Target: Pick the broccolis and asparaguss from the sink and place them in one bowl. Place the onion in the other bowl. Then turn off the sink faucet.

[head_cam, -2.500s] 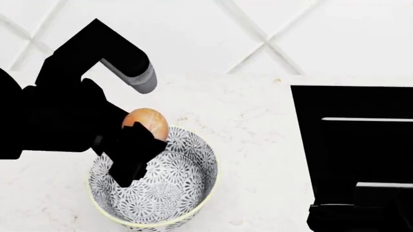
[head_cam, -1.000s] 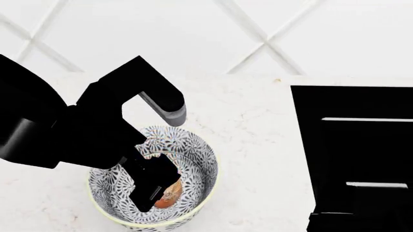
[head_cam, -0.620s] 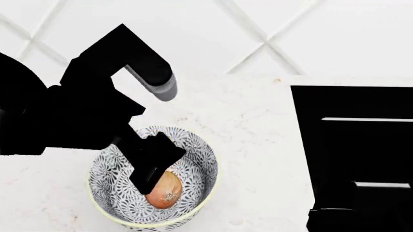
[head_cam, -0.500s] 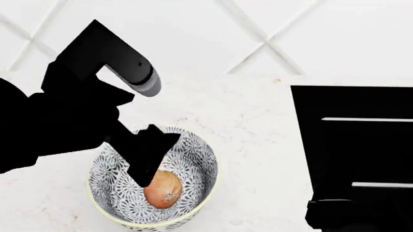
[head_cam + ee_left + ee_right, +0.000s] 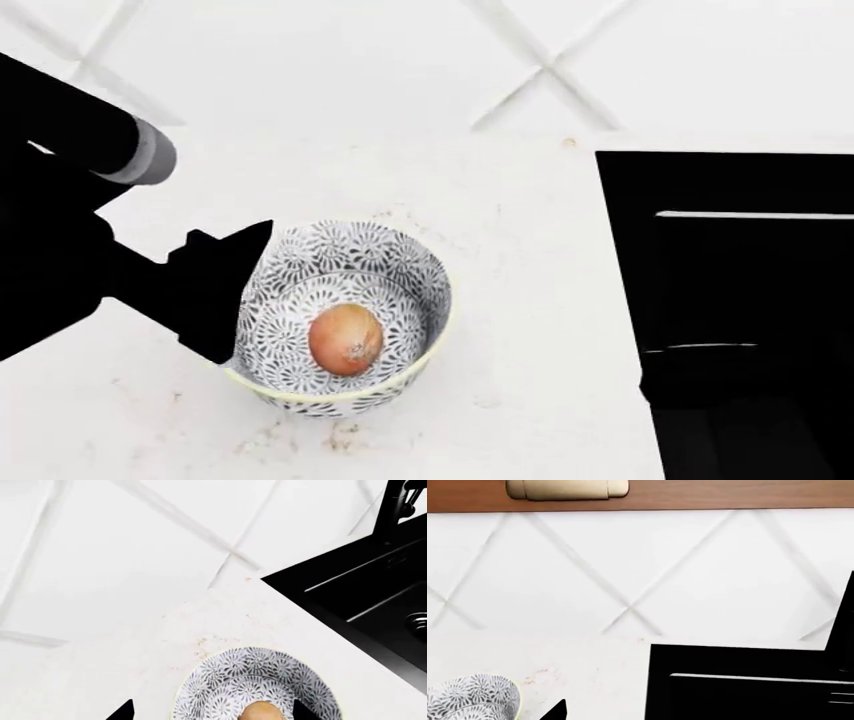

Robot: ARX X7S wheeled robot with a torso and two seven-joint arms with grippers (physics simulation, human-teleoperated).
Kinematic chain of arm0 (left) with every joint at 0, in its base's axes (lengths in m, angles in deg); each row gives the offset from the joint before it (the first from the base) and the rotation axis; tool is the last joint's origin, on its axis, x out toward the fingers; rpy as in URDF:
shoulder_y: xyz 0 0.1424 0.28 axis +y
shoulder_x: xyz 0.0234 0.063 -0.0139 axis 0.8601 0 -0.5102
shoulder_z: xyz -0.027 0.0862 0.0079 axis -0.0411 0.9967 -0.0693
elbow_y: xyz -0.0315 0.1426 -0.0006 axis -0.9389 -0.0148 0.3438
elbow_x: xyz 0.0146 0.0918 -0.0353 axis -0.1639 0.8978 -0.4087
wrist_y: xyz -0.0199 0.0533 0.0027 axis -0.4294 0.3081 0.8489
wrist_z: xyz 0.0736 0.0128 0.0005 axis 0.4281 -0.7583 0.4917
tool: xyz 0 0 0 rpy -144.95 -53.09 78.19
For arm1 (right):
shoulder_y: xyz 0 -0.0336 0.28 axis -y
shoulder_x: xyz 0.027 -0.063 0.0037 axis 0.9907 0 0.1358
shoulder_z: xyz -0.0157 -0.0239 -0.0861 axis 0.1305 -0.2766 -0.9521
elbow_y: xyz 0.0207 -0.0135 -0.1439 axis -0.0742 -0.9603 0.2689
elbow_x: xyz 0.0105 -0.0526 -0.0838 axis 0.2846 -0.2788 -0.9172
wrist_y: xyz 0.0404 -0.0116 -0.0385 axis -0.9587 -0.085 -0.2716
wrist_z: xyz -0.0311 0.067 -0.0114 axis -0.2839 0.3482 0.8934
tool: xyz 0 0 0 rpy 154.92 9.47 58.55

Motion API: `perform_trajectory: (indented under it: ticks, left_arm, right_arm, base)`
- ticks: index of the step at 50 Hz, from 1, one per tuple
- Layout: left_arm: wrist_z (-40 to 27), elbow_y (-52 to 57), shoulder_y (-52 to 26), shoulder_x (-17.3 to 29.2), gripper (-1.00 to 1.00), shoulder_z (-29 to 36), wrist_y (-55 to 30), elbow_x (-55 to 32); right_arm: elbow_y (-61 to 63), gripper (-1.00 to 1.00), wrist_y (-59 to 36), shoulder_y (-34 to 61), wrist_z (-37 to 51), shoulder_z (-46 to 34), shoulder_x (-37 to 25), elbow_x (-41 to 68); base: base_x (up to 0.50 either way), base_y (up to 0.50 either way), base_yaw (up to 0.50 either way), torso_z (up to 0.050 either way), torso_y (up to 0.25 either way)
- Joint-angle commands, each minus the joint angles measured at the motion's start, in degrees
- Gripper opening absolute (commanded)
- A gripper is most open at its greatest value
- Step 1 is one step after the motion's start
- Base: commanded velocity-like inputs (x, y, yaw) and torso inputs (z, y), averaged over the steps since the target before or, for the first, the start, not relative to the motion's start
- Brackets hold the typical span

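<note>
Down at the bottom of the patterned bowl (image 5: 344, 315) sits the onion (image 5: 346, 339), resting free on the floor of the dish with nothing touching it — that part of the job looks done. Just beside the bowl's rim hangs the left gripper (image 5: 220, 290), fingers spread wide and empty, its tips straddling the bowl in the left wrist view, which fits an arm that has no more business here. Out past the marble counter (image 5: 534, 300), the black sink (image 5: 727, 300) waits with its faucet (image 5: 395, 510) at the back edge; no greens show in these views. The right gripper (image 5: 554, 711) pokes in as a dark sliver only, so whether it's spread or clenched I cannot tell.
</note>
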Motion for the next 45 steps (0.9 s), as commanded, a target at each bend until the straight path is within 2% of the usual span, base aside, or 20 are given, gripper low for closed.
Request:
perform_trajectory:
  ticks: [1, 13, 18, 22, 27, 34, 38, 39, 45]
  left_arm:
    - [-3.4, 3.7, 0.9, 1.8, 1.00, -0.8, 1.0, -1.7]
    - [-3.3, 3.6, 1.1, 2.0, 1.00, -0.8, 1.0, -1.7]
    - [-4.8, 4.7, 1.9, 2.3, 1.00, -1.1, 2.2, -1.7]
    - [-6.5, 6.6, 2.5, 2.2, 1.00, -1.2, 2.9, -2.2]
    - [-8.6, 8.9, 3.9, 3.0, 1.00, -1.7, 4.6, -0.6]
    - [-12.7, 11.5, 13.2, 3.5, 1.00, -1.0, 12.1, 6.7]
    - [-13.9, 12.7, 15.8, 4.0, 1.00, -1.3, 14.7, 8.5]
    - [-14.8, 13.3, 15.9, 4.7, 1.00, -1.5, 15.2, 11.4]
    - [-15.9, 14.8, 19.2, 4.8, 1.00, -2.0, 18.4, 11.5]
  right_arm:
    - [0.0, 1.00, 0.7, -1.7, 0.6, 1.4, -0.4, 1.3]
    - [-0.1, 1.00, 1.2, -2.9, -0.2, 1.2, 0.6, 0.2]
    - [0.2, 1.00, 2.8, -5.4, -0.3, 3.8, 0.4, -0.4]
    - [0.0, 1.00, 2.7, -5.6, -1.4, 2.6, 1.3, -2.5]
    - [-0.1, 1.00, 2.8, -5.6, -2.3, 2.3, 1.6, -3.6]
    - [-1.7, 1.00, 1.4, -1.4, -3.3, -1.9, 4.2, -7.6]
    - [-1.9, 1.00, 1.5, -0.7, -3.3, -2.2, 4.6, -8.4]
    - [-2.1, 1.00, 2.1, -0.9, -3.6, -2.0, 5.1, -8.8]
    - [-2.0, 1.00, 2.7, -1.8, -3.6, -2.2, 5.8, -10.2]
  base:
    - [-0.50, 0.00, 0.00, 0.000, 0.000]
    - [-0.50, -0.23, 0.00, 0.000, 0.000]
    - [-0.50, -0.38, 0.00, 0.000, 0.000]
    - [-0.39, -0.46, 0.00, 0.000, 0.000]
    - [-0.10, -0.50, 0.00, 0.000, 0.000]
    - [-0.05, -0.50, 0.00, 0.000, 0.000]
    - [-0.05, -0.50, 0.00, 0.000, 0.000]
    - [-0.05, -0.50, 0.00, 0.000, 0.000]
    - [-0.05, -0.50, 0.00, 0.000, 0.000]
